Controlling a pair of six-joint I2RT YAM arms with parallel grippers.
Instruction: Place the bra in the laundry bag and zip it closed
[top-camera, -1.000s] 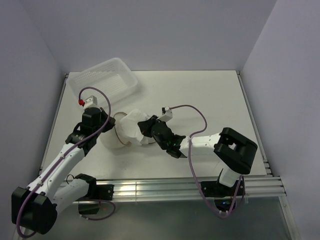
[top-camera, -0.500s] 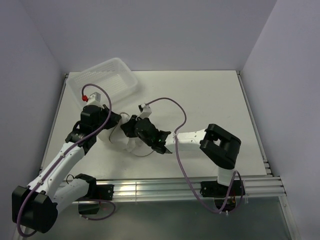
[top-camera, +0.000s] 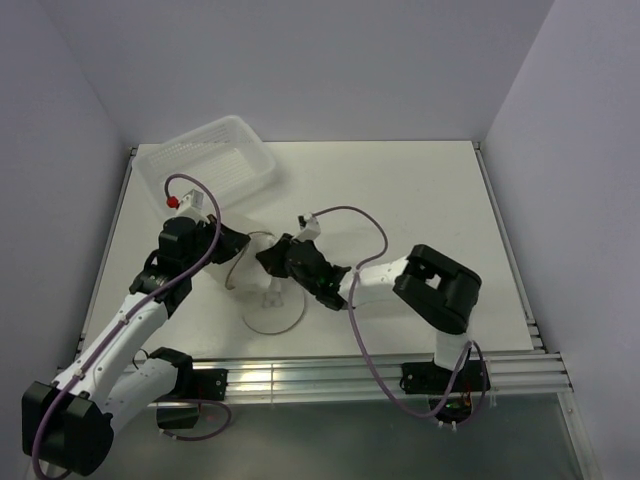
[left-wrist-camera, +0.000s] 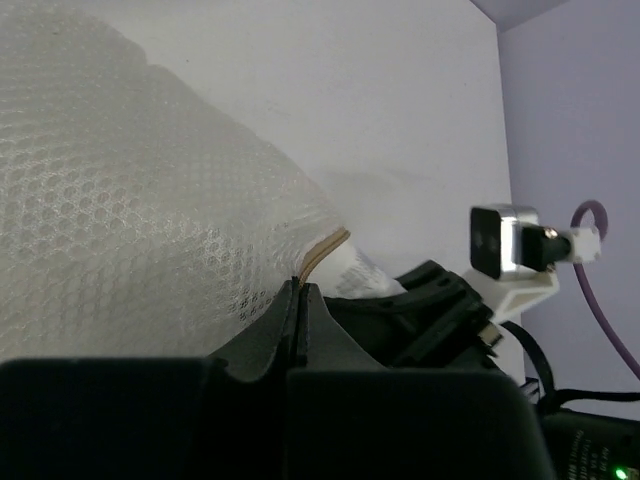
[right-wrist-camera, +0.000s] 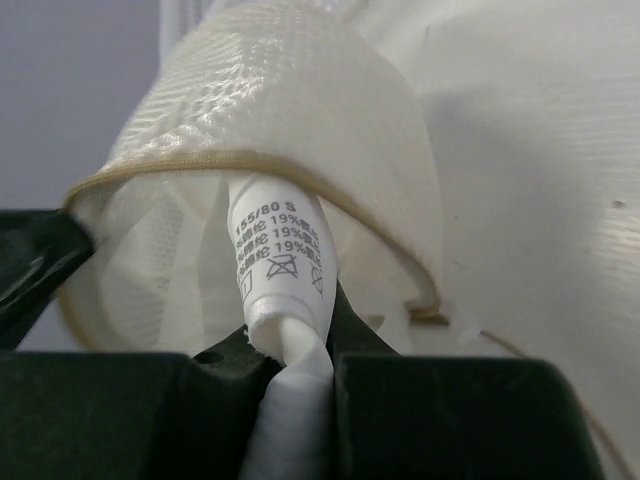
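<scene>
White mesh fills the left wrist view, where the left gripper has its fingers pressed together on the tan-edged rim of the laundry bag, the netting bulging up and away to the left.

In the right wrist view, the right gripper pinches a twist of pale fabric from the bra. A printed care label stands upright just above the fingers and reaches into the bag's open mouth, whose tan rim curves over it. How much of the bra is already inside cannot be told.

From above, the two arms meet near the middle of the white table. The left gripper and the right gripper sit close together, with the bag's mesh held between them. A round flat panel of the bag lies on the table just in front of them, toward the arm bases.

A white perforated plastic basket sits at the far left corner of the table, just beyond the left gripper.
</scene>
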